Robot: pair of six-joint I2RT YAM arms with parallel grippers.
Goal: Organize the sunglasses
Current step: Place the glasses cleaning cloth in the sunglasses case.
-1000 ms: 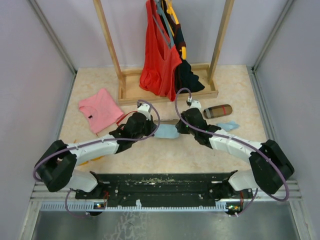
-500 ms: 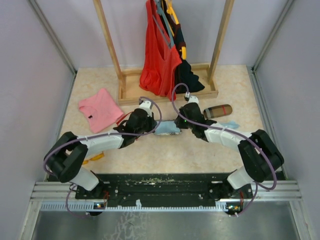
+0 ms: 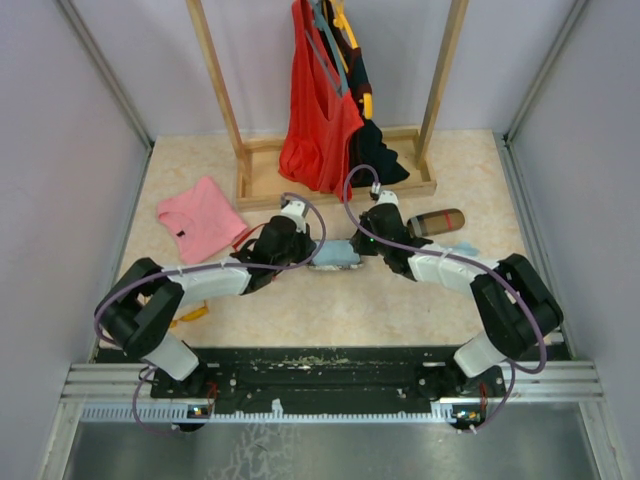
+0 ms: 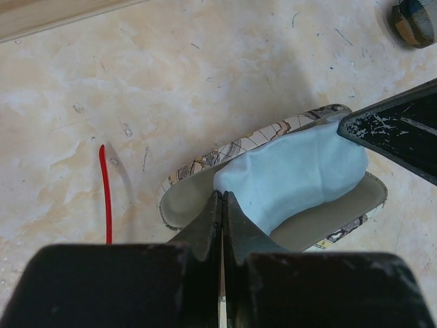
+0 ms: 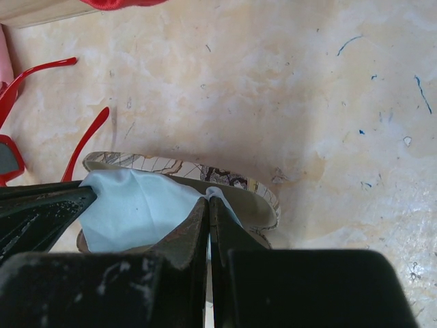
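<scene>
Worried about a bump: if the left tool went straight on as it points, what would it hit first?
Most likely the light blue cloth lying in the open patterned case, just ahead of the left tool; depth is hard to judge.

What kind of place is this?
Probably a robot test booth, dressed like a closet. Plain grey walls box in a marble-look table, a wooden clothes rack holds a red top, and robot arms are bolted in front.

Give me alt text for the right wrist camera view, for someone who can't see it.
The right gripper, shut, pinches a light blue cloth lying in an open patterned case. The left gripper holds the cloth's other end; red sunglasses lie at the left edge.
</scene>
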